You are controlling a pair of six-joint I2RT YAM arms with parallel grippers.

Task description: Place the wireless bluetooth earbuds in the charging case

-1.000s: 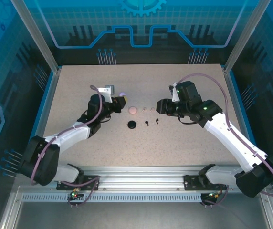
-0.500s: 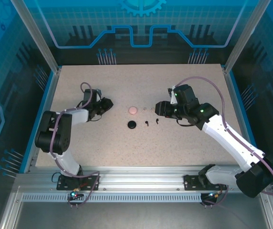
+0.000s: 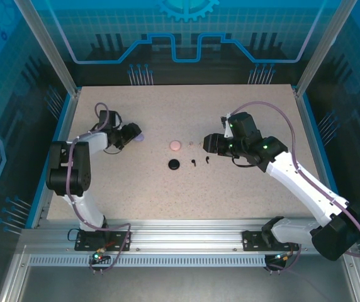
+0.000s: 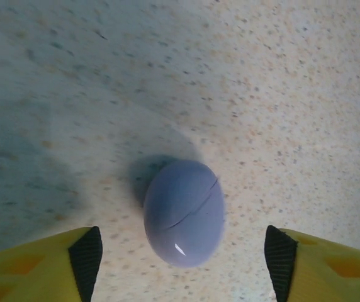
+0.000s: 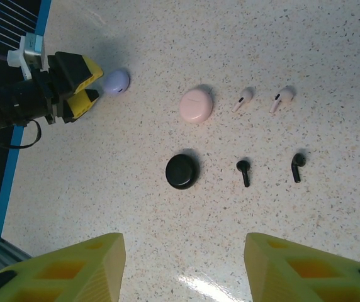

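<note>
Lilac case (image 4: 184,212) shut, possibly loaded, before the left gripper (image 5: 90,85), jaws wide, empty; pink earbuds (image 5: 243,99) and black earbuds (image 5: 243,171) loose on the table (image 5: 356,220) under the right gripper (image 5: 184,251), jaws apart, empty; next likely opening a case, then pinching one bud.

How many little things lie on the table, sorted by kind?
Cases: 3 (lilac case, pink case, black case)
Earbuds: 4 (2 pink earbuds, 2 black earbuds)
Total: 7
</note>
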